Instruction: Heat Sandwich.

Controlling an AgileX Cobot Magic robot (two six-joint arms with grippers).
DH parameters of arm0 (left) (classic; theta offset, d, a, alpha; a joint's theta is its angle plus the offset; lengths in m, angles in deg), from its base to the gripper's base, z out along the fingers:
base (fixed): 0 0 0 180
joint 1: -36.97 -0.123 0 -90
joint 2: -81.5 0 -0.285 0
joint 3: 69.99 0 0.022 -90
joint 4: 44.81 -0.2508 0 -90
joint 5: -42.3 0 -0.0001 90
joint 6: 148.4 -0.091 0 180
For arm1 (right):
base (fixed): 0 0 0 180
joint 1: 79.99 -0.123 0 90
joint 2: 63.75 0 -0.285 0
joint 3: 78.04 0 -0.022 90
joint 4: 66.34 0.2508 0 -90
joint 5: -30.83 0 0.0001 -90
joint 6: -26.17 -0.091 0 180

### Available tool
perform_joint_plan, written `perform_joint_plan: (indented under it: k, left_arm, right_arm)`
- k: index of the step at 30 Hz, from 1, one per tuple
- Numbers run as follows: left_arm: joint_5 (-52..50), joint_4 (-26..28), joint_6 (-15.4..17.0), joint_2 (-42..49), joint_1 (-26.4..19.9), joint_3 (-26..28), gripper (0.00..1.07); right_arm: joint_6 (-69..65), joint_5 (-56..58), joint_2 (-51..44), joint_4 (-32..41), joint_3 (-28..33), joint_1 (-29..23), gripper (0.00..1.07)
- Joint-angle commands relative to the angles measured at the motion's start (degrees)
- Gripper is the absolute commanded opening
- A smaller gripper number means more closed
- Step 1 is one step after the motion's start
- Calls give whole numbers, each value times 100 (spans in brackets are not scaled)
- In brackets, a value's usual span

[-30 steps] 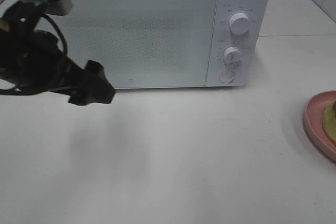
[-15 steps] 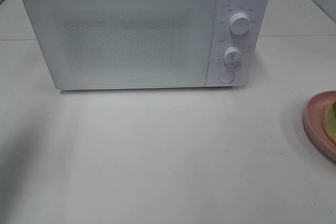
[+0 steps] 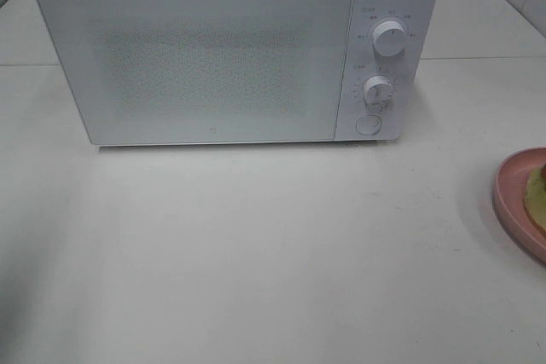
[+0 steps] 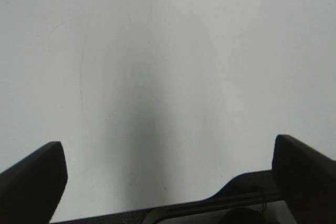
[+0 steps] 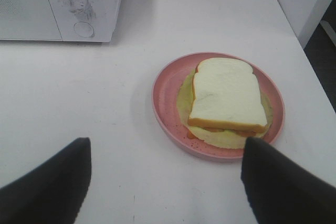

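The sandwich [image 5: 227, 95], white bread over yellow and reddish layers, lies on a round pink plate [image 5: 164, 109]. My right gripper [image 5: 165, 182] is open just short of the plate, nothing between its dark fingers [image 5: 283, 182]. In the high view only a sliver of the sandwich [image 3: 538, 192] and the plate [image 3: 512, 202] shows at the right edge. The white microwave [image 3: 222, 57] stands at the back with its door shut. My left gripper [image 4: 168, 177] hangs open over bare table. Neither gripper shows in the high view.
Two knobs [image 3: 390, 38] [image 3: 377, 89] and a round button [image 3: 368, 124] sit on the microwave's right panel. In the right wrist view the microwave [image 5: 79, 3] stands beyond the plate, and the table's edge [image 5: 294, 30] runs past the plate.
The left arm, which stood in front of the microwave's left side a second ago, has pulled away out of the high view. Plate and microwave have not moved.
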Motion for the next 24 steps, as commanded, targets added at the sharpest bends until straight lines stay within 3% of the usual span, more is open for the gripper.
perform_joint_plan:
  k: [1,7,24]
  left_arm:
    - [292,-29,-6,619,-23,-298,102]
    - [338,-132,-6,1427,-23,-791,102]
    - [338,-327,11,3295,-23,-779,102]
  right_arm:
    - [57,-6,-155,-17,29,40,76]
    - [57,-6,-155,-17,29,40,76]
    - [57,-6,-155,-17,29,40,76]
